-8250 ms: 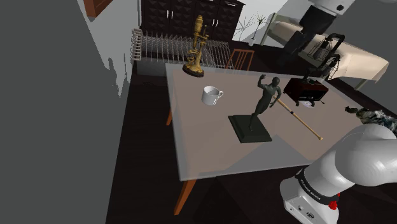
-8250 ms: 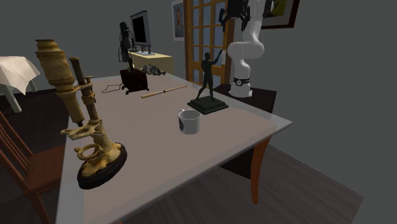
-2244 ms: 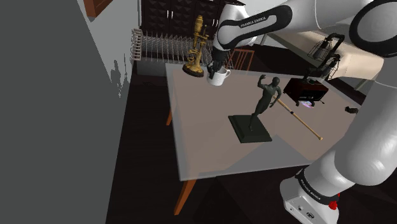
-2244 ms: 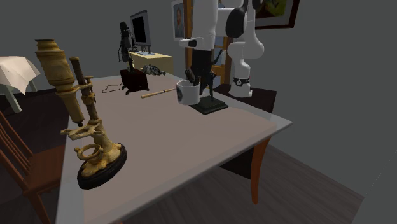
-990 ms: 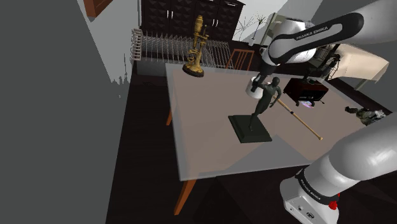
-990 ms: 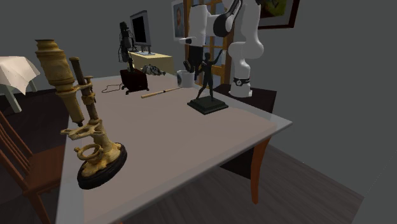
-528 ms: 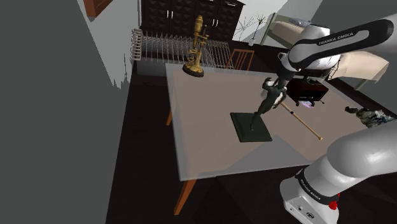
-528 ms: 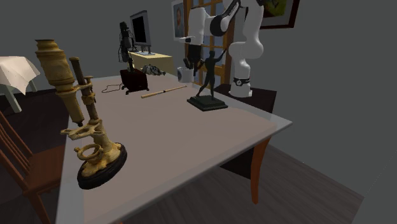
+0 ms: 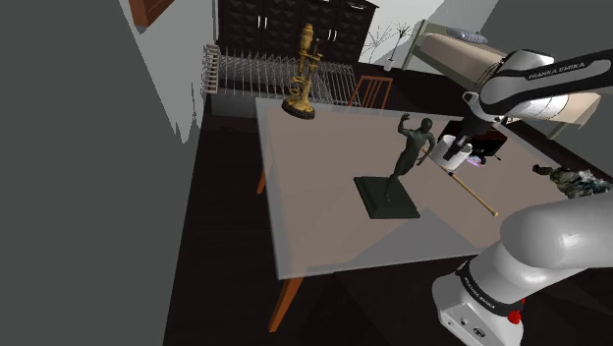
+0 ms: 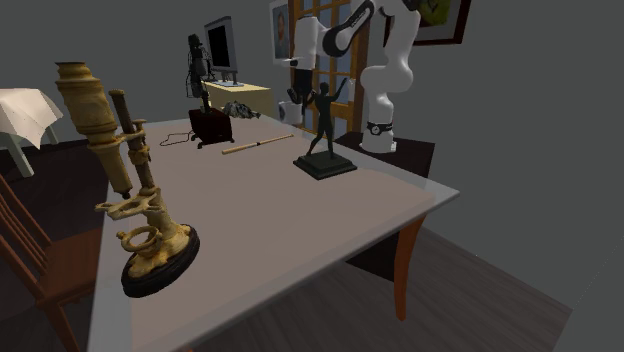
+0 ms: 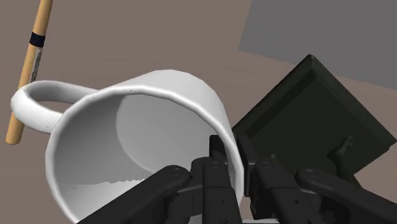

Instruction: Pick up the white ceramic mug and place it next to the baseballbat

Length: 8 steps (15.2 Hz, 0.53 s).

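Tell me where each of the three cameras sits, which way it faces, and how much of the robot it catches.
Shoulder view: beside and behind the robot's base, looking down over the brown table; the white arm reaches across above.
Second exterior view: across the table near the brass microscope, facing the arm and its base.
Wrist view: on the hand, looking into the white mug it clasps by the rim; two black fingers show.
Shared: all three show the mug and the wooden baseball bat.

Arm point(image 9: 550, 79): glossy white rounded links, dark joints. White maker's lettering along one upper link. Base point(image 9: 470, 313): white, black ring, small red mark. Claw point(image 11: 230, 149): all black, two fingers point(image 11: 216, 167).
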Motion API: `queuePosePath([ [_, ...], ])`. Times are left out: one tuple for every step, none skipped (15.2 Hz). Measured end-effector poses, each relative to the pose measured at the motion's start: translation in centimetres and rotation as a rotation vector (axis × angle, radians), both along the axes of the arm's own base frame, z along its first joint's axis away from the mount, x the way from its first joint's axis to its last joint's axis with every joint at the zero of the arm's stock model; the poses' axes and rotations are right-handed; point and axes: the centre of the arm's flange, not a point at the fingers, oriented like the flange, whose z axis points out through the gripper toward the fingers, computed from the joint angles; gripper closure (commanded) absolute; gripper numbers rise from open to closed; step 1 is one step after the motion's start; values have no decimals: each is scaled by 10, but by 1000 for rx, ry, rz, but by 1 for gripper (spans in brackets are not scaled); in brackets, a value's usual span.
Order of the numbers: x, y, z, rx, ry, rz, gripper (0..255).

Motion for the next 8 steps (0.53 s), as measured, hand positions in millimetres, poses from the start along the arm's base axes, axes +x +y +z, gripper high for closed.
queuePosePath([
  [-11, -6, -2, 0, 0, 0, 255],
  [-23, -16, 0, 0, 0, 0, 255],
  [-33, -22, -1, 0, 0, 0, 255],
  [-44, -30, -2, 0, 0, 0, 255],
  [-54, -37, -1, 0, 0, 0, 255],
  [-63, -45, -1, 0, 0, 0, 255],
  [-75, -53, 1, 0, 0, 0, 255],
  [-82, -60, 1, 0, 0, 0, 255],
])
